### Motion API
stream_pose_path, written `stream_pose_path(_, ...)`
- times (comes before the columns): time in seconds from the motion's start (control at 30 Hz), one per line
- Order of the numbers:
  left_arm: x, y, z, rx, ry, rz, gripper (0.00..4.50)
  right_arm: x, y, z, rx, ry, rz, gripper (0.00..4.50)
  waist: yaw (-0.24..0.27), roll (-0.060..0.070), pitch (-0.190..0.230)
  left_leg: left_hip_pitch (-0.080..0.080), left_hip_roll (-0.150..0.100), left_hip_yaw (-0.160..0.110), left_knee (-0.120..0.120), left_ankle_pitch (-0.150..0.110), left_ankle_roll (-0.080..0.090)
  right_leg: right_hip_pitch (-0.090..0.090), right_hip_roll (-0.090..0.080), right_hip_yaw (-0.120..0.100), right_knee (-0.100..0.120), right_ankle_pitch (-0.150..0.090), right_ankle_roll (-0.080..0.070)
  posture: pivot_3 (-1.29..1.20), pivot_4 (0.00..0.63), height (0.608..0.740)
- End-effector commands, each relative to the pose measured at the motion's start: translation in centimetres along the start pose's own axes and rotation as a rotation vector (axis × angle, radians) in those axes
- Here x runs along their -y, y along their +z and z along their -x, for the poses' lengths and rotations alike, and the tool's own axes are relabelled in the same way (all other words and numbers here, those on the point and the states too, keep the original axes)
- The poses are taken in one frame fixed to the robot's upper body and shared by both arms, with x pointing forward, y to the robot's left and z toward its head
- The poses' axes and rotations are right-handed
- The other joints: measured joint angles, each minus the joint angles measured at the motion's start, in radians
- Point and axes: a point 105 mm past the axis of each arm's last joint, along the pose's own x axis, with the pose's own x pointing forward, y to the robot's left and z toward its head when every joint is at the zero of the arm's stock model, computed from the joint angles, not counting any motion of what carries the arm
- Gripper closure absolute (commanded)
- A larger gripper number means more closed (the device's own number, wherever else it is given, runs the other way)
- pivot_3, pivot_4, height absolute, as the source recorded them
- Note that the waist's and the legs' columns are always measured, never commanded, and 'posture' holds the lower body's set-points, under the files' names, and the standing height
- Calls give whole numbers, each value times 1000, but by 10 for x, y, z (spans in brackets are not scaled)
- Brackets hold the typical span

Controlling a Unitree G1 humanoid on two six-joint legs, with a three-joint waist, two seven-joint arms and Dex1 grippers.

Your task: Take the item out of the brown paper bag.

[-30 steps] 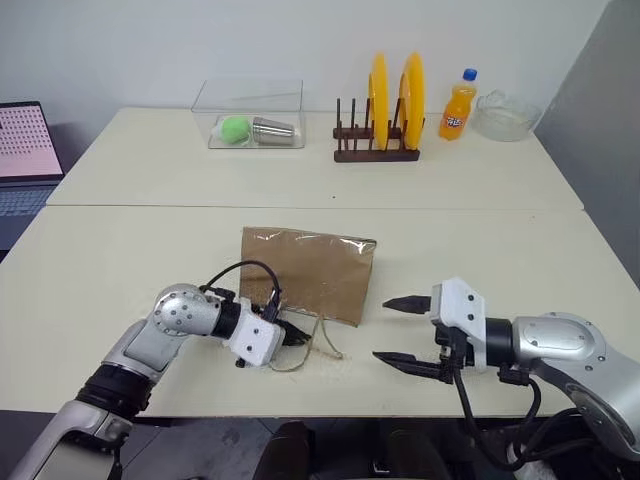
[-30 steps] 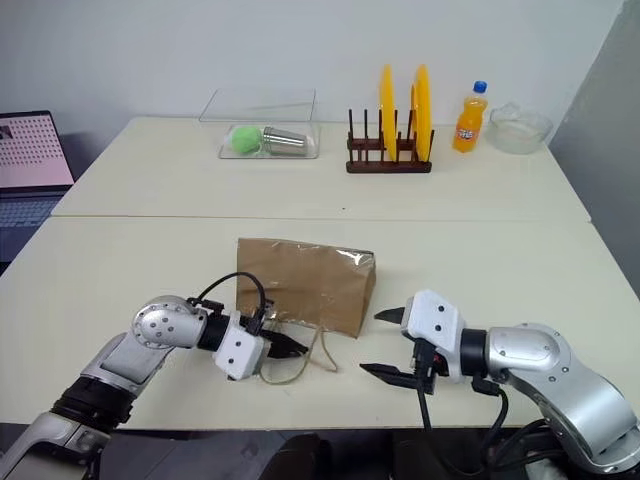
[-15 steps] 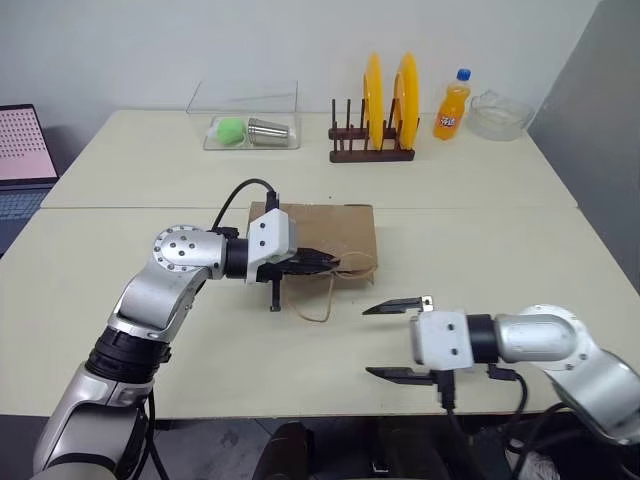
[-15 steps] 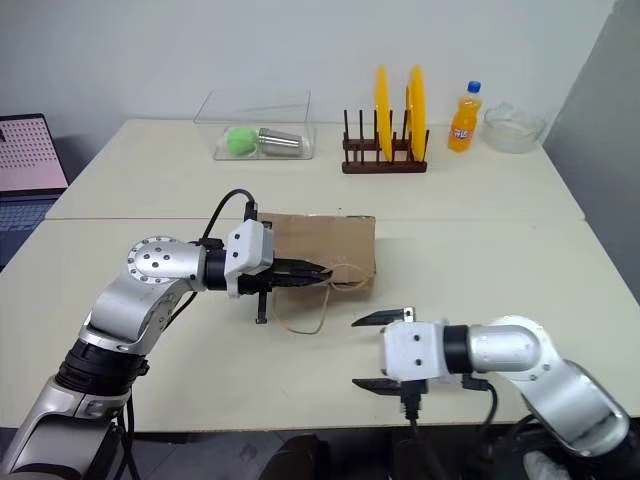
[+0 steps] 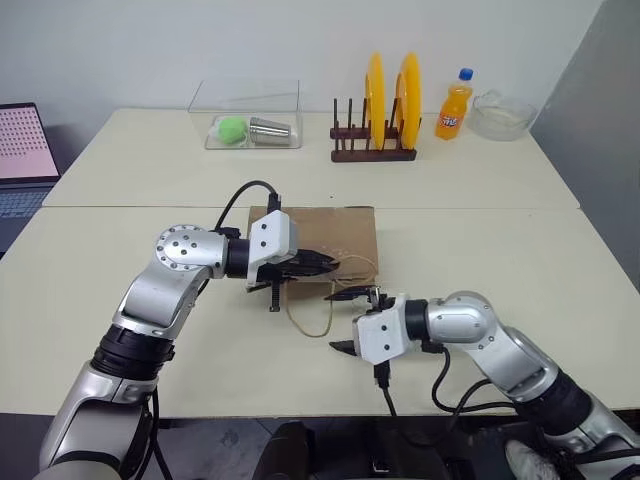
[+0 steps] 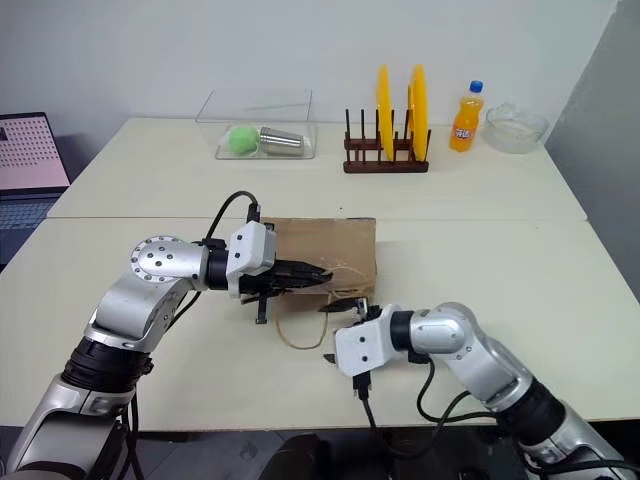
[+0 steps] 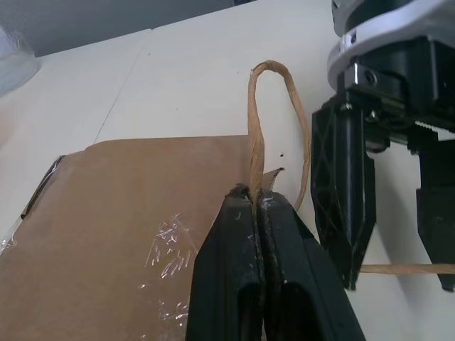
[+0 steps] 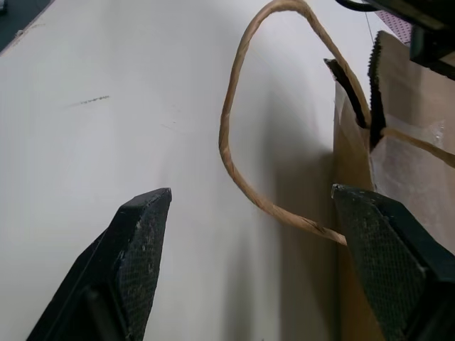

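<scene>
The brown paper bag lies in the middle of the near table, its mouth toward me. My left gripper is shut on one thin tan handle at the bag's mouth and holds it off the table. The other handle loops loose in the air in front of the bag. My right gripper stands open just in front of the bag's mouth, its fingers wide on either side of that loose loop and touching nothing. The item is hidden.
On the far table stand a clear box with a green ball and a metal cup, a rack of yellow plates, an orange soda bottle and a glass bowl. A laptop sits at the far left.
My left gripper has risen with the handle, lifting the bag's mouth edge. My right gripper has rolled and moved left to the bag's mouth, still open.
</scene>
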Motion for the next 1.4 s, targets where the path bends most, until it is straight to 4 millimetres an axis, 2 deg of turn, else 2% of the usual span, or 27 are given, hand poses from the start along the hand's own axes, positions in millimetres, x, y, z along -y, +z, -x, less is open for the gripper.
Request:
stream_pose_path(0.03, -6, 10, 4, 22, 25, -43, 4500, 6, 2, -4, 1, -27, 73, 1336, 0, 0, 0, 0, 0, 0, 0, 0, 0, 0, 0, 0, 0, 0, 0, 0, 150, 740)
stream_pose_path(0.3, -13, 16, 4, 48, 44, 11, 4500, 7, -7, -10, -34, -77, 94, 4288, 0, 0, 0, 0, 0, 0, 0, 0, 0, 0, 0, 0, 1, 0, 0, 0, 150, 740)
stream_pose_path(0.33, -14, 17, 4, 50, 44, 17, 4500, 7, -7, -10, -37, -80, 92, 4480, 0, 0, 0, 0, 0, 0, 0, 0, 0, 0, 0, 0, 1, 0, 0, 0, 150, 740)
stream_pose_path(0.53, -23, 22, 4, 60, 60, 38, 4500, 3, -8, -13, -46, -75, 89, 4480, 0, 0, 0, 0, 0, 0, 0, 0, 0, 0, 0, 0, 1, 0, 0, 0, 150, 740)
stream_pose_path(0.77, -61, 45, 8, 117, 163, 65, 4500, -15, -16, -10, -75, 21, 79, 4480, 1, 0, 0, 0, 0, 0, 1, 0, 0, 0, 0, 0, 1, 0, 0, 0, 150, 740)
stream_pose_path(0.97, -81, 66, 10, 146, 205, 45, 4500, -23, -18, -8, -88, 69, 75, 4480, -1, 0, 0, 0, 0, 0, 1, 0, 0, 0, 0, 0, 1, 0, 0, 0, 150, 740)
stream_pose_path(1.17, -92, 80, 12, 175, 231, 33, 4500, -20, -20, -5, -105, 52, 74, 4480, -1, 0, 0, 0, 0, 0, 1, 0, 0, 0, 0, 0, 1, 0, 0, 0, 150, 740)
stream_pose_path(1.27, -91, 85, 15, 191, 217, 31, 4500, -9, -20, 2, -106, 2, 36, 4480, 0, 0, 0, 0, 0, 0, 1, 0, -1, 0, 0, 0, 1, 0, 0, 0, 150, 740)
stream_pose_path(1.4, -85, 82, 17, 181, 186, 25, 4500, 2, -16, 16, -104, -63, -37, 3616, 0, 0, 0, 0, 0, 0, 1, 1, -1, 0, 0, 0, 1, 0, 0, 0, 150, 740)
